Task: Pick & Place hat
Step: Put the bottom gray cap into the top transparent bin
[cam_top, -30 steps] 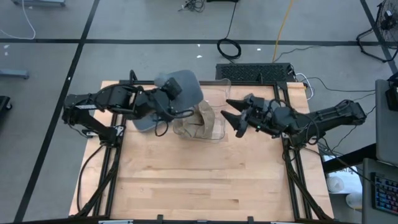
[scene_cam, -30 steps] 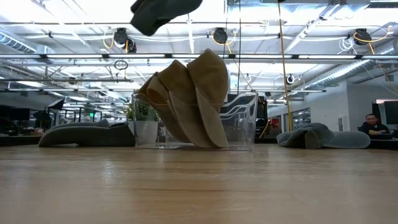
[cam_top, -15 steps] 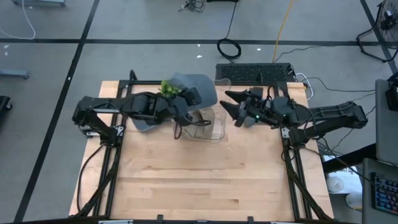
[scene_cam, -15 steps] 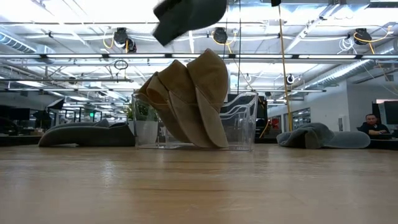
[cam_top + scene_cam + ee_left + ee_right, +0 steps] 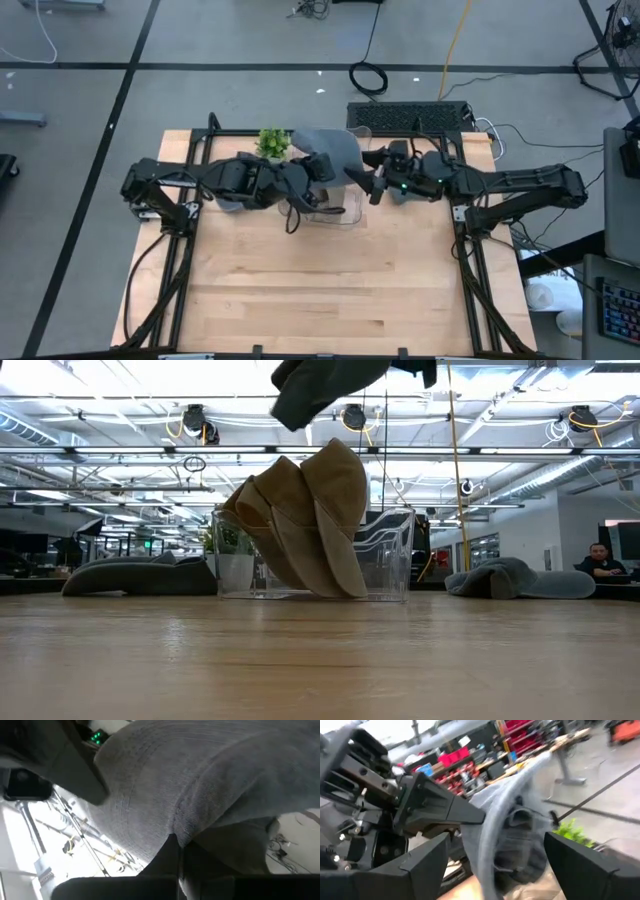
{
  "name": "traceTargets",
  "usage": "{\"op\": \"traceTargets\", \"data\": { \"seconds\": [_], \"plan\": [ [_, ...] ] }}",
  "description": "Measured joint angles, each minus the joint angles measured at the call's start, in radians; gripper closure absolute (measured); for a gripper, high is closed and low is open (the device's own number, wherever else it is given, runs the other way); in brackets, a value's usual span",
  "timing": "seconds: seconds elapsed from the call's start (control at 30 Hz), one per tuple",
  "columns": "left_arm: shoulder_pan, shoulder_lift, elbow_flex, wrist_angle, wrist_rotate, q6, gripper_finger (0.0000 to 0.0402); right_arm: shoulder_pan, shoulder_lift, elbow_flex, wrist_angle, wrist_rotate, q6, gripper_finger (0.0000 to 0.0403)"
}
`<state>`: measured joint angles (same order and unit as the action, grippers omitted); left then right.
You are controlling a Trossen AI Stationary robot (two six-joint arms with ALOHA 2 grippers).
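Because it hangs in the air and folds under its own weight, the grey cap (image 5: 328, 150) looks light and soft, a knitted or woven fabric that will drape and not keep its form. In the low view it floats high above the clear plastic bin (image 5: 390, 555), which already contains tan caps (image 5: 305, 525) leaning one on another.

The left gripper (image 5: 318, 168) is clamped on the cap's fabric; in the left wrist view the cloth bunches directly in front of its fingers. The right gripper (image 5: 372, 183) is just beside the cap on the other side, with its fingers (image 5: 422, 865) spread wide and the cap's brim edge between them, not yet pinched.

I judge the brim to be the stiffest part, so it is the better place to take hold; the crown will collapse and may slip. Because the cloth is thin, a grip on only one layer could slide.

Behind the left gripper stands a small green plant (image 5: 271, 142), and another grey cap (image 5: 228, 203) lies under that arm.
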<state>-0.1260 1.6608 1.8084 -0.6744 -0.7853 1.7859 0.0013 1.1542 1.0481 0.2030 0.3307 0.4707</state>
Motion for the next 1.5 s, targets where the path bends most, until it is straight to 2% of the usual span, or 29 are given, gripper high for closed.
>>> {"op": "traceTargets", "data": {
  "seconds": [0.13,0.23,0.37,0.53,0.57,0.77,0.9,1.07,1.27,1.5],
  "plan": [
    [-0.021,0.000,0.000,-0.006,0.003,-0.017,0.0401,-0.009,0.020,0.000,0.009,-0.048,-0.003,0.0120],
    [-0.023,0.000,0.000,-0.023,0.004,-0.042,0.0401,-0.009,0.023,0.000,0.009,-0.048,-0.012,0.0161],
    [-0.022,0.000,0.000,-0.034,-0.001,-0.046,0.0401,-0.008,0.021,0.000,0.010,-0.048,-0.012,0.0242],
    [-0.023,0.000,0.000,-0.040,0.000,-0.064,0.0400,-0.008,0.018,0.000,0.011,-0.050,-0.025,0.0373],
    [-0.023,0.000,0.000,-0.042,0.000,-0.072,0.0399,-0.008,0.018,0.000,0.013,-0.056,-0.037,0.0386],
    [-0.023,0.000,0.000,-0.026,0.002,-0.162,0.0398,-0.008,0.001,-0.001,0.019,-0.059,-0.031,0.0399],
    [-0.023,0.000,0.000,0.009,-0.004,-0.304,0.0386,-0.008,-0.038,-0.002,0.019,-0.059,-0.067,0.0400],
    [-0.020,-0.010,0.000,-0.012,-0.063,-0.453,0.0364,-0.008,-0.128,-0.001,-0.016,-0.038,-0.094,0.0401],
    [-0.010,-0.029,0.001,-0.005,-0.054,-0.570,0.0340,-0.008,-0.213,-0.002,-0.155,-0.012,-0.107,0.0402],
    [0.020,-0.055,0.000,0.007,-0.006,-0.831,0.0313,-0.008,-0.272,-0.001,-0.186,-0.016,-0.143,0.0402]
  ]
}}
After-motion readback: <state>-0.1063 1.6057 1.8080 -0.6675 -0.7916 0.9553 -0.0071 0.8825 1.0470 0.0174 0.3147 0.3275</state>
